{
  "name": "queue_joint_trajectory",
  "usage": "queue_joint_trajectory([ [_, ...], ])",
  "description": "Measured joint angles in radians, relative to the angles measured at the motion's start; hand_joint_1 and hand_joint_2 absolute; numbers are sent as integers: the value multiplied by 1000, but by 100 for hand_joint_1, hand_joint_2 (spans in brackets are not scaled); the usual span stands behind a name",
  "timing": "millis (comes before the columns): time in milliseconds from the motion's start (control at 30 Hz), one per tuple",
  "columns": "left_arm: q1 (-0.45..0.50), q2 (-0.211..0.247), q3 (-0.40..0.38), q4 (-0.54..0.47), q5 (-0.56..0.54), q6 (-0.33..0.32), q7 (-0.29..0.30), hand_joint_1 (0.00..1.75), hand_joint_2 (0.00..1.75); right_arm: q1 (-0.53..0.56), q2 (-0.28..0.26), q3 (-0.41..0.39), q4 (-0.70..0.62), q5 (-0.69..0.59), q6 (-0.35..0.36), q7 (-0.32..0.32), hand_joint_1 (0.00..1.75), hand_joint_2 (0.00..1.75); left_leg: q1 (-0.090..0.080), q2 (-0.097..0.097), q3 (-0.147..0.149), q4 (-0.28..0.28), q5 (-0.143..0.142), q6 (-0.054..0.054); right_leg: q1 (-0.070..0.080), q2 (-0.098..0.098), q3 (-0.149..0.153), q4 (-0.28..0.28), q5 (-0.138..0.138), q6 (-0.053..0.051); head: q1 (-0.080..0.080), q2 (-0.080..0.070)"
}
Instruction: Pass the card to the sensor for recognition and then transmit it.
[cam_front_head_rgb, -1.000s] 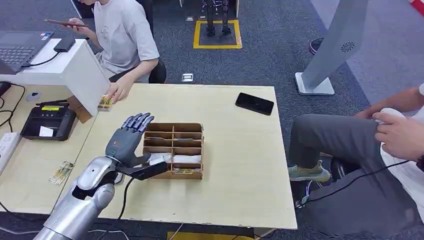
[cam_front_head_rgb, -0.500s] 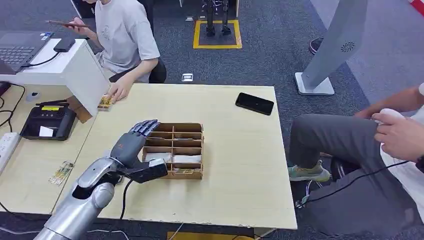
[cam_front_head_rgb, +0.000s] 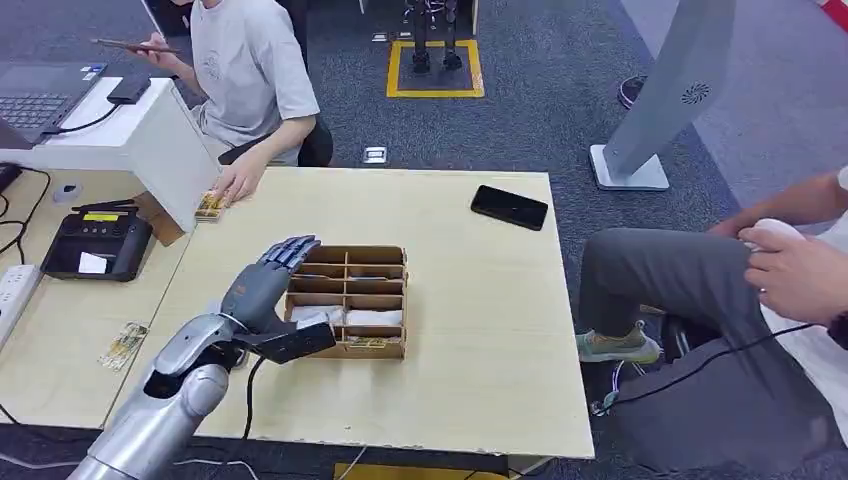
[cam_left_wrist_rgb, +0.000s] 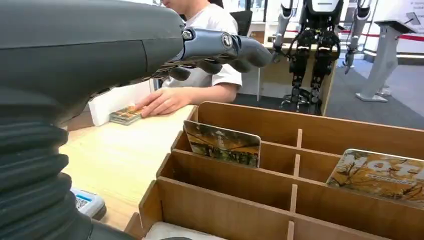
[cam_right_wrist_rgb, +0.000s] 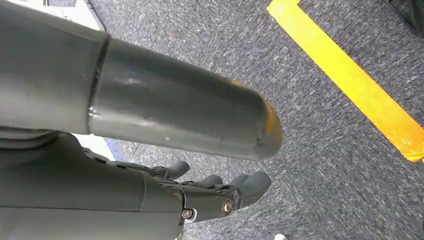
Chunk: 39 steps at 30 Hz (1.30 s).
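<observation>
1. Left hand (cam_front_head_rgb: 268, 288) hovers at the box's (cam_front_head_rgb: 347, 300) left edge, fingers spread, holding nothing.
2. A card (cam_left_wrist_rgb: 222, 143) stands tilted in a box compartment.
3. Right hand (cam_right_wrist_rgb: 200, 192) hangs over carpet, open and empty.

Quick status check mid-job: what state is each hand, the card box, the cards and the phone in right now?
left hand: open, fingers spread over the box's left edge, holding nothing
right hand: empty, hanging over the carpet
wooden box: open-topped, flat on the table
card: upright, leaning in a box compartment
second card: tilted in another compartment
phone: screen dark, flat on the table
</observation>
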Motion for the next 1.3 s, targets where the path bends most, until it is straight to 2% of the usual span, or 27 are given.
queue_joint_trajectory([
  [433, 0, 0, 0, -2, 0, 11, 11, 0, 175, -1, 0, 0, 0, 0, 0, 0, 0, 0, 0, 0, 0, 0, 0, 0, 0, 0, 0, 0, 0, 0, 0, 0],
  [633, 0, -6, 0, -2, -35, 53, 36, 0, 175, -1, 1, 2, 0, -1, 0, 0, 0, 0, 0, 0, 0, 0, 0, 0, 0, 0, 0, 0, 0, 0, 0, 0],
  [1300, -7, -27, 0, 0, -55, 58, 56, 0, 175, -2, 3, 17, 0, -1, 0, 0, 0, 0, 0, 0, 0, 0, 0, 0, 0, 0, 0, 0, 0, 0, 0, 0],
])
